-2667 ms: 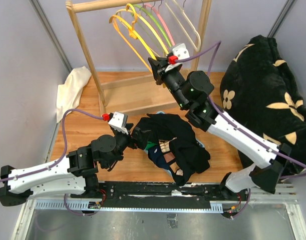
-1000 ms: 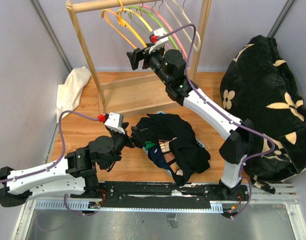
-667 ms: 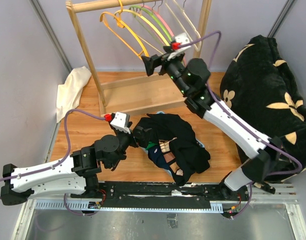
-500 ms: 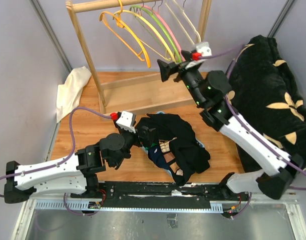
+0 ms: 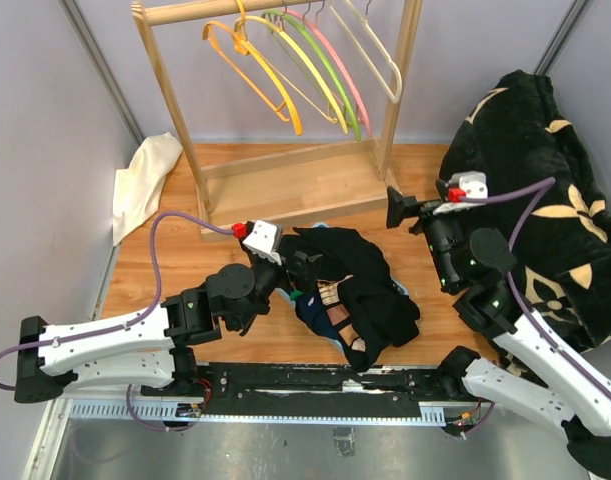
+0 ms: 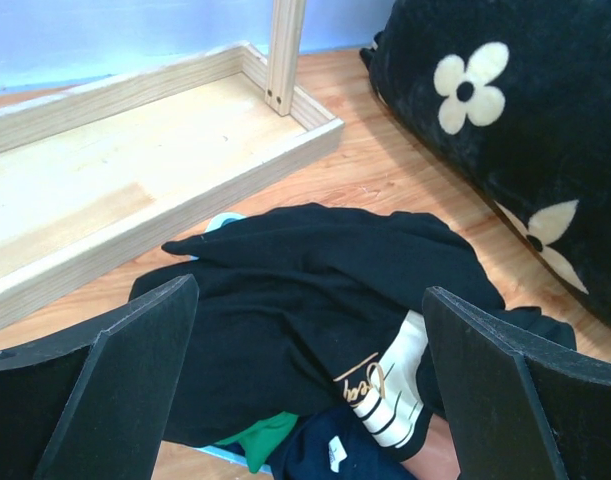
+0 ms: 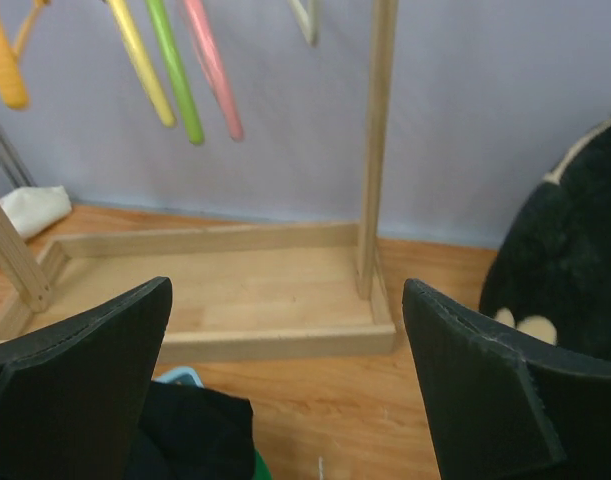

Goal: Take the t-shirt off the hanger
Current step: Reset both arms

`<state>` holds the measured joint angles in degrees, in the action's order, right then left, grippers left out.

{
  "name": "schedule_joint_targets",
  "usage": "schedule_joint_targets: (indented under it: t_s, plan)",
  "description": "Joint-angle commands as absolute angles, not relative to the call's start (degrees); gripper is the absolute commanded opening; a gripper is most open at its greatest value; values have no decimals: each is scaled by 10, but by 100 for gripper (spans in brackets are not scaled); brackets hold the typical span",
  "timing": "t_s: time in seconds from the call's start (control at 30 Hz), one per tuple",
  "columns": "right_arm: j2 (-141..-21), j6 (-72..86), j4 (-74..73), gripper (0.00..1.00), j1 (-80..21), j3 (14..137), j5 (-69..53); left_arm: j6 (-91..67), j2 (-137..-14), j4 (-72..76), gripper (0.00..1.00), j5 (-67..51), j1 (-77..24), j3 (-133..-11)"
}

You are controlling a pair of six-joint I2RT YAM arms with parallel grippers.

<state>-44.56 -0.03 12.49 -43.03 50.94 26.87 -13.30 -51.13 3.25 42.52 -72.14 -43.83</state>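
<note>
**Black t-shirt heaped on the table, both grippers released**

At the far left a white cloth (image 5: 145, 180) lies crumpled at the edge of the wooden table (image 5: 155, 265). Beside it stands a wooden rack (image 5: 170, 95). From its top rail hang the hangers (image 7: 175, 72), orange, yellow, green, pink and cream in a row, none with a garment on it.

The left gripper (image 6: 307, 292) reaches in low from the near left, its jaws spread wide and grasping nothing. Its wrist view shows a dark finger (image 6: 115, 380) at each side of the frame, with the clothing between them and below. Whether either finger touches the fabric cannot be told.

The t-shirt (image 5: 355, 275) is off the hangers. It lies black and bunched on the table in front of the rack's base (image 6: 135, 190), mixed into a heap with bits of green, navy and a white striped patch.

Right of the heap, the right gripper (image 7: 287, 288) hangs above the table near the rack's right post (image 7: 377, 140). It points toward the rack, its jaws equally wide apart and holding nothing, well apart from the t-shirt.

At the far right a large black cushion (image 5: 545, 180) with cream flowers rests against the wall.
</note>
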Motion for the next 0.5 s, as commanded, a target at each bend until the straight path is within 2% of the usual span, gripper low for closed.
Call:
schedule_joint_targets:
  t_s: [0.0, 0.2, 0.47]
  plan:
    - [-376, 17, 57, 98, -423, 459, 338, -127, -522, 61, 100, 425, -724, -455]
    - [-307, 29, 4, 98, -424, 419, 350, -134, -521, 68, 100, 431, -724, -448]
    - [-275, 44, -59, 98, -424, 404, 347, -138, -514, 71, 100, 437, -725, -444]
